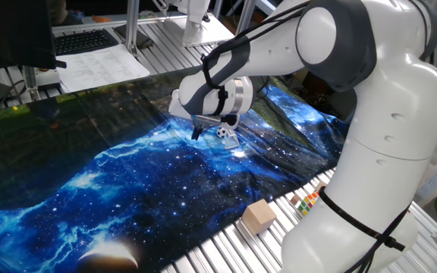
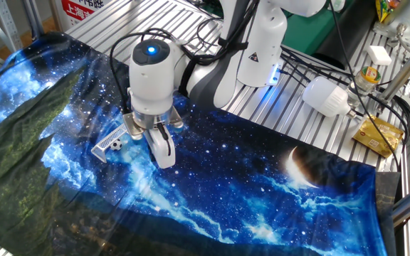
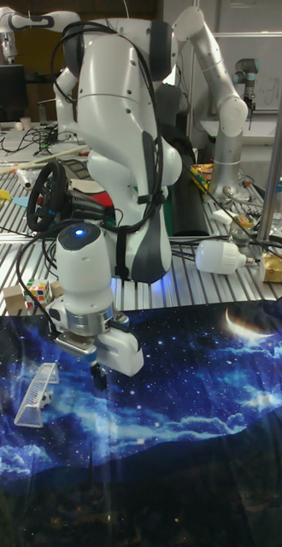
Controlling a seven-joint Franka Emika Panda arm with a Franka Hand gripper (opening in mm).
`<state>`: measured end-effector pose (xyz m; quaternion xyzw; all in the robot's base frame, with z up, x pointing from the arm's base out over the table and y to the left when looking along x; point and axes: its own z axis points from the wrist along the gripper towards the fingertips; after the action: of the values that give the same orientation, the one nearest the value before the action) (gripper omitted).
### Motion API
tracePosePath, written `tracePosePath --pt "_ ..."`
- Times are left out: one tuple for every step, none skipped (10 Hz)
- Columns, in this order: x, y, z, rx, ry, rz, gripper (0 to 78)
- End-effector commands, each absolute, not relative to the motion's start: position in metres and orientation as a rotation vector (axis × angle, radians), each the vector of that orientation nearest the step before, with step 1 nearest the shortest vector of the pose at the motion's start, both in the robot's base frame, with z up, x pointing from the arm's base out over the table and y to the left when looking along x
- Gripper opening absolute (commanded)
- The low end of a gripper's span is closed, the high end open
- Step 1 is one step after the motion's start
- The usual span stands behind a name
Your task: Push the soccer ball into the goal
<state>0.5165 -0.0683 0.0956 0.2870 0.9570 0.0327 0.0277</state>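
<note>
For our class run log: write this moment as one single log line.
task: push ball into goal | soccer ball: in goal mouth | gripper: beside goal, off ball | jaws: closed | surface: galaxy cloth

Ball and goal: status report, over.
Gripper beside goal, fingers together, holding nothing. Ball sits at goal mouth. Nothing in the way.

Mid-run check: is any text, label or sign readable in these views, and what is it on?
Red sign: white characters, cropped and too blurred to read.
Triangular warning sticker on the robot base: a symbol only, no legible words.
Printed sheets: print too small to read.
Nothing else is legible.
</note>
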Motion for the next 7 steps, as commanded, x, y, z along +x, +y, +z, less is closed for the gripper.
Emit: tracePosePath --pt "0.491 -0.006 0.116 0.674 3.023 0.120 0.0" --pt "0.483 0.012 0.115 0.683 3.019 0.107 0.0" --pt "0.481 0.018 0.114 0.658 3.025 0.111 0.0" --pt "0.477 0.024 0.115 0.625 3.030 0.107 0.0" --pt "0.474 0.028 0.116 0.585 3.039 0.106 0.0" --pt "0.472 0.030 0.118 0.559 3.045 0.106 0.0" --pt "0.467 0.035 0.122 0.502 3.061 0.105 0.0"
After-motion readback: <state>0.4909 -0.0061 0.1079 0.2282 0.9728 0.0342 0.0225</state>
